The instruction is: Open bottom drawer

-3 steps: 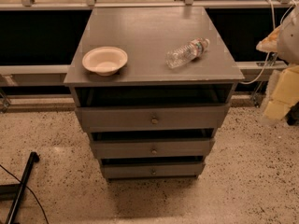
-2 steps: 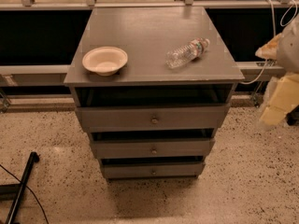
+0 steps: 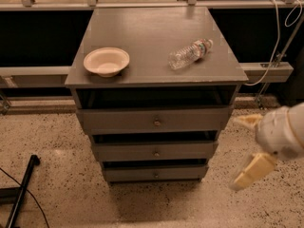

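Where the speckled floor [image 3: 57, 141] lies nearest, a black pole [image 3: 21, 189] slants across its left corner; at the near right the hand [image 3: 235, 153] hangs above the floor, right of the cabinet and about level with its two lower drawers, touching neither; its two pale fingers [image 3: 251, 171] are spread wide apart, one above the other, with nothing between them; behind them sits the white rounded wrist [image 3: 284, 132]. The bottom drawer [image 3: 137, 174] is the lowest and narrowest of three grey fronts, just above the floor, left of the hand and apart from it; a small round knob [image 3: 156, 175] marks its centre; a dark gap shows above it. The middle drawer [image 3: 123, 152] is wider; the top drawer [image 3: 118, 120] is widest and tallest, under a dark open slot. On the grey worktop [image 3: 142, 32] a pale bowl [image 3: 106, 61] stands at the near left; a clear plastic bottle [image 3: 190, 54] lies on its side to the right, well apart from the bowl, its cap toward the far right. Beyond, a metal rail [image 3: 142, 4] runs across; a white cable [image 3: 275, 42] hangs at the far right.
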`<state>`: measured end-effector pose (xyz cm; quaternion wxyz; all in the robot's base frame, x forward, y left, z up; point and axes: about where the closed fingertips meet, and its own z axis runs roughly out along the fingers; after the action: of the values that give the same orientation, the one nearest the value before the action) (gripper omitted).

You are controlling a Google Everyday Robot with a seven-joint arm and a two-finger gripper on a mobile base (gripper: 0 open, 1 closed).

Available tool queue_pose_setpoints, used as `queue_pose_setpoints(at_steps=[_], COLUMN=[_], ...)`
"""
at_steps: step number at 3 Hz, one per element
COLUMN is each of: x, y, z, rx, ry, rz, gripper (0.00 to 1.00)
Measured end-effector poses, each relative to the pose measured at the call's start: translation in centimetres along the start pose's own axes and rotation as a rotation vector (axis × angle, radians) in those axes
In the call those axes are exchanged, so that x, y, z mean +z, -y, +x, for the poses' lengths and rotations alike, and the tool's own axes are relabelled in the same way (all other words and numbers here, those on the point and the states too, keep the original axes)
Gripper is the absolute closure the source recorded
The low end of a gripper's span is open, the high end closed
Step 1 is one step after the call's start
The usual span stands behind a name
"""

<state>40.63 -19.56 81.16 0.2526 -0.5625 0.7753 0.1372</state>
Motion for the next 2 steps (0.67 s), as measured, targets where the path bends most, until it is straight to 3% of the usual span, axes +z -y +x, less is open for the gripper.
queue_pose_setpoints(at_steps=[1,2], x=[3.5,5.2], y=[-1.4,-0.3], z=[2.3,2.0], rx=[0.05,0.07], ry=[0.048,0.057], rz=[-0.001,0.02], gripper=[0.0,0.0])
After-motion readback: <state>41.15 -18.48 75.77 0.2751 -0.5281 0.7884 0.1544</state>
